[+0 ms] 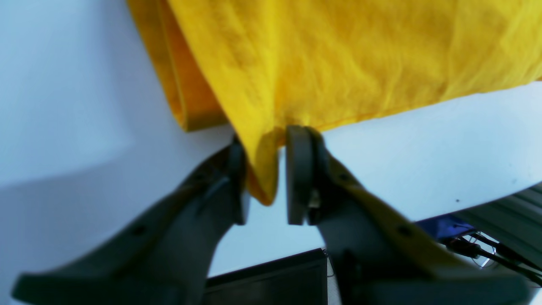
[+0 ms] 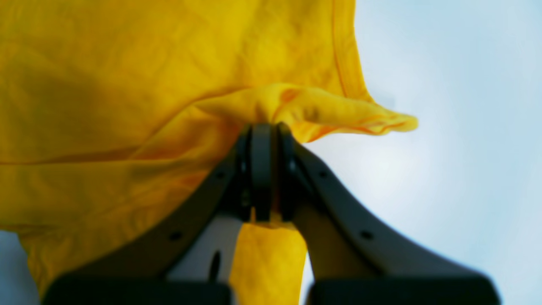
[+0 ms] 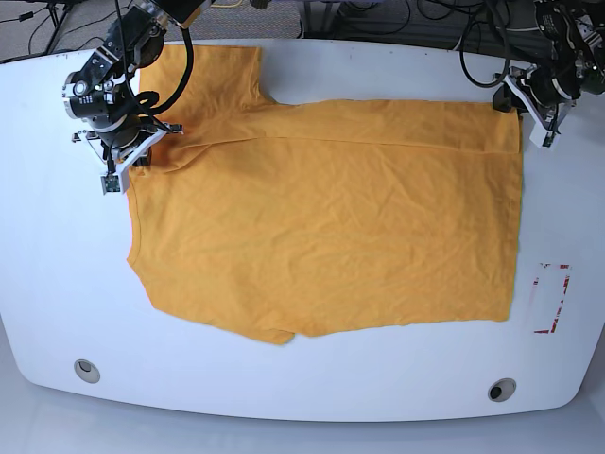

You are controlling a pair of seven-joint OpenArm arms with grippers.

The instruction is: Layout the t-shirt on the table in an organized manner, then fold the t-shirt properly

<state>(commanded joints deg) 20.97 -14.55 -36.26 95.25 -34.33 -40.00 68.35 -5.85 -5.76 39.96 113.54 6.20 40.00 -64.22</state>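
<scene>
The orange-yellow t-shirt (image 3: 331,218) lies spread nearly flat across the white table (image 3: 312,397), with one sleeve toward the far left. My right gripper (image 3: 142,151) sits at the shirt's far-left shoulder area. In the right wrist view the right gripper (image 2: 262,127) is shut on a bunched fold of the t-shirt (image 2: 106,84). My left gripper (image 3: 523,102) is at the shirt's far-right corner. In the left wrist view the left gripper (image 1: 267,140) stands open around that corner of the t-shirt (image 1: 338,55), with white table showing beside the cloth in the gap.
Two round metal grommets (image 3: 87,370) (image 3: 501,389) sit near the front edge. A red-white tape rectangle (image 3: 551,298) marks the table right of the shirt. Cables (image 3: 406,19) lie behind the back edge, and a dark box (image 1: 271,279) shows below the table edge.
</scene>
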